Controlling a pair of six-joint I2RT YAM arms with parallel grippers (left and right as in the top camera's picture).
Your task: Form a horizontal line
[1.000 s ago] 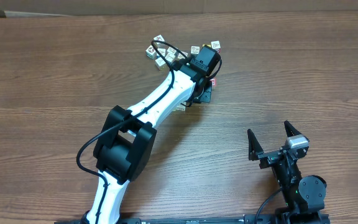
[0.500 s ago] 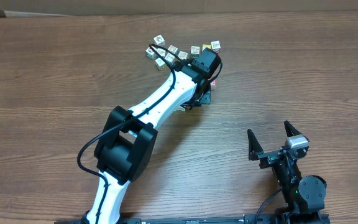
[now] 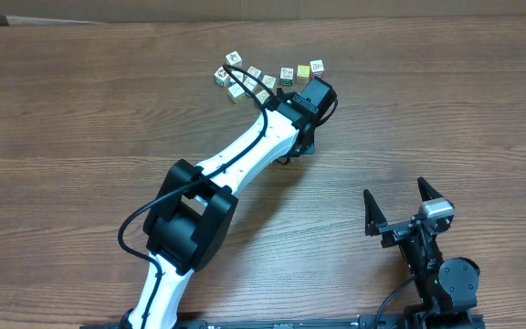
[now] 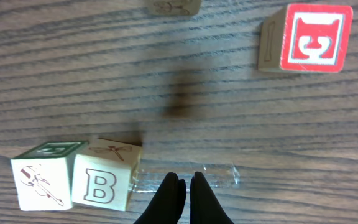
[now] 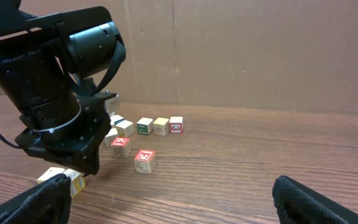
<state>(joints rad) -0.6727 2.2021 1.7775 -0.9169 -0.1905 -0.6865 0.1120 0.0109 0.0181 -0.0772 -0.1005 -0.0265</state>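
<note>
Wood probably makes the small pale B-lettered cube (image 4: 104, 180), just left of the closed, empty left pincer (image 4: 182, 184), light, rigid and smooth, best squeezed across opposite flat faces.

The left arm (image 3: 245, 155) is stretched from 7 o'clock toward 1 o'clock, with its wrist bent downward. The left gripper (image 4: 183, 182) is pointed down, its fingers pressed together with nothing between them. The right arm (image 3: 432, 265) is folded low at 5 o'clock, and the right gripper (image 3: 397, 206) is held with its fingers spread wide.
</note>
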